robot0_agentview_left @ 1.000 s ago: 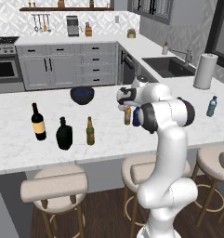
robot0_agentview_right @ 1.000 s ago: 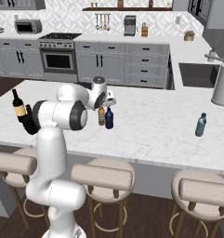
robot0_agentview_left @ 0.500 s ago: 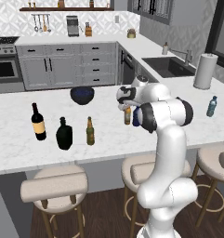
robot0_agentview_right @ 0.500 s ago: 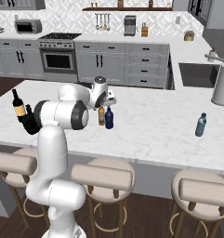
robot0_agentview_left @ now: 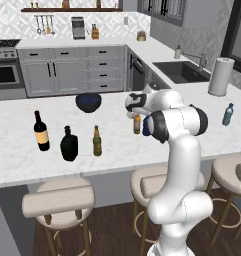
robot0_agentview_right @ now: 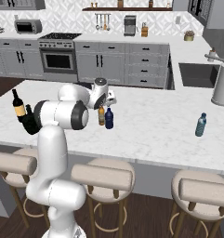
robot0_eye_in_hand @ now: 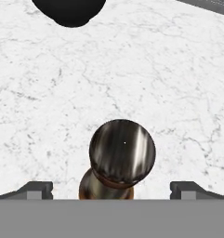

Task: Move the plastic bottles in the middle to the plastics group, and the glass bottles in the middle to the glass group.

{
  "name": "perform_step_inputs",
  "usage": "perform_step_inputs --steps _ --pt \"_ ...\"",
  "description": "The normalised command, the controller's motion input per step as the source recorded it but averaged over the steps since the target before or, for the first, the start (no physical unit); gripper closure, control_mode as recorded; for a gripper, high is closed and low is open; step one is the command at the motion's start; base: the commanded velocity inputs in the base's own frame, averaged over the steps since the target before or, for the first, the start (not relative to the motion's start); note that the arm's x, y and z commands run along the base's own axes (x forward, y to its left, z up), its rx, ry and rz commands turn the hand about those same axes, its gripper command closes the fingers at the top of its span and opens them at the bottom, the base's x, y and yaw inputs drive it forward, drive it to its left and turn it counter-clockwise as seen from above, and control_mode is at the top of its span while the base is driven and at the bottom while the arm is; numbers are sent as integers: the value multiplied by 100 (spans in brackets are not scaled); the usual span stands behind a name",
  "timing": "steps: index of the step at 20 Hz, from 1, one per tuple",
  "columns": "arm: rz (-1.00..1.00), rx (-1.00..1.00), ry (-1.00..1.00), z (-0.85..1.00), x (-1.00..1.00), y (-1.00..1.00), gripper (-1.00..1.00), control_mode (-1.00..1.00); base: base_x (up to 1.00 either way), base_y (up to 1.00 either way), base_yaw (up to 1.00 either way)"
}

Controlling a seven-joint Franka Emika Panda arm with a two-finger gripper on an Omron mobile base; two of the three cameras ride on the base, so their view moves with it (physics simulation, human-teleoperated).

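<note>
My gripper [robot0_eye_in_hand: 113, 190] hangs open directly over the light-amber beer bottle [robot0_eye_in_hand: 122, 151], whose dark cap sits between the two fingertips [robot0_eye_in_hand: 36, 189] without touching them. This beer bottle [robot0_agentview_right: 101, 116] stands mid-counter, close beside the small dark blue plastic bottle [robot0_agentview_right: 109, 119]; the gripper [robot0_agentview_right: 102, 104] is just above its neck. At the left of the counter stand the wine bottle [robot0_agentview_left: 40, 131], the black flask [robot0_agentview_left: 68, 144] and the olive-brown beer bottle [robot0_agentview_left: 97, 141]. The pale blue water bottle [robot0_agentview_left: 227, 114] stands alone at the far right.
A dark blue bowl [robot0_agentview_left: 88, 102] sits on the counter behind the left group, also seen as the bowl [robot0_eye_in_hand: 69, 11] in the hand view. A paper towel roll [robot0_agentview_left: 221, 76] stands by the sink [robot0_agentview_left: 179, 71]. Bar stools [robot0_agentview_left: 57, 200] line the counter's near edge.
</note>
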Motion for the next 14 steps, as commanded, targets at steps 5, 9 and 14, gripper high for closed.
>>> perform_step_inputs --steps 5,9,14 --pt "0 1 -2 -1 0 0 -100 -100 0 0 0" --pt "0 0 0 0 0 0 -100 -100 0 0 0" --pt "0 0 0 0 0 0 100 -100 0 0 0"
